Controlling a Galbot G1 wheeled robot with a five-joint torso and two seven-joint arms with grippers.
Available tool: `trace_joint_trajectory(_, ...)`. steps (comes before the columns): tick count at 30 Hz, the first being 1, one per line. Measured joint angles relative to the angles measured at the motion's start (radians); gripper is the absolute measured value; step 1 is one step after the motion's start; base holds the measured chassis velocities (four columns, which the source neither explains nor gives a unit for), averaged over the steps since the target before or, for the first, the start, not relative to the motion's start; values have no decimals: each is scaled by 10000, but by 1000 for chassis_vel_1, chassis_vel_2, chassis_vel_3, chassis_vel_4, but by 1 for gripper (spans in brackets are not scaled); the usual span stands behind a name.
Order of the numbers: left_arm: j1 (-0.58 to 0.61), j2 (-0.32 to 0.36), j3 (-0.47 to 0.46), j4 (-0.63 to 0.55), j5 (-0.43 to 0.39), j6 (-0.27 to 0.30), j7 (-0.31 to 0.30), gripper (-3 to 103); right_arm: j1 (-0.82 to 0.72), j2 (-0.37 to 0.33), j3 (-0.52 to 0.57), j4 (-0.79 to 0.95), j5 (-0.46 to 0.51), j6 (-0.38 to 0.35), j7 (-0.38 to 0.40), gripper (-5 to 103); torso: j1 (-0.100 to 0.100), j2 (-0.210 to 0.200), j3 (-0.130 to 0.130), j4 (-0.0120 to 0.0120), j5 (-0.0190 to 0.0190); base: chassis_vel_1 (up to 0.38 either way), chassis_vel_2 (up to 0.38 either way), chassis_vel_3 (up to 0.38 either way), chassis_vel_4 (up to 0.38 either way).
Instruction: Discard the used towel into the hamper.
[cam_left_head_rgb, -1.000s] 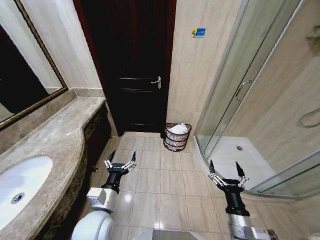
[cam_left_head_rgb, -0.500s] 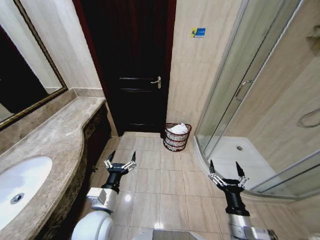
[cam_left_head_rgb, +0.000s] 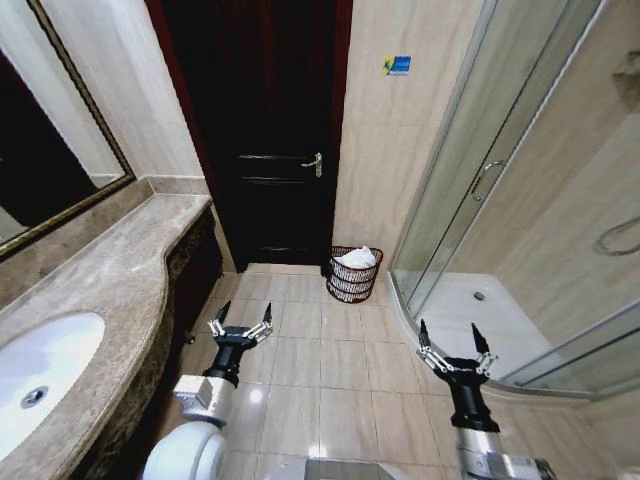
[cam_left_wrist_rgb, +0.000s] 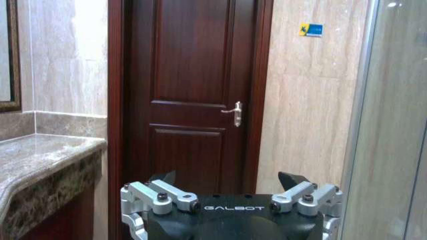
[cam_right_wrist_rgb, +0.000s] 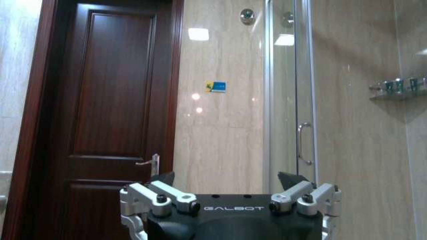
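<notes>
1. Two hands are raised over the floor tiles, both with fingers spread and nothing held: the left hand (cam_left_head_rgb: 240, 327) near the vanity tabletop (cam_left_head_rgb: 120, 270), the right hand (cam_left_head_rgb: 453, 348) near the shower enclosure (cam_left_head_rgb: 520, 200).
2. Judged from this posture, both arms are parked; neither reaches toward anything.
3. The hamper (cam_left_head_rgb: 354, 275) stands on the floor against the wall, between the dark door (cam_left_head_rgb: 262, 130) and the shower glass, well apart from both hands.
4. A white towel (cam_left_head_rgb: 357, 258) lies bunched inside the hamper, its top above the rim. The discard step appears complete.
5. The head view gives the hamper, the towel and the sink (cam_left_head_rgb: 45, 375).
6. The left wrist view adds the door handle (cam_left_wrist_rgb: 234, 111) at eye level; the right wrist view adds a wall shelf (cam_right_wrist_rgb: 399, 90) inside the shower.
</notes>
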Motion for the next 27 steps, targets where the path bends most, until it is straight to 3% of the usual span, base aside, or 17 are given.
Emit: trace_joint_trajectory(27,0,0,0,-1,0,0,0,100,0,0,1,0,0,0,0,100,0,0,0,0,0,0,0,0,0)
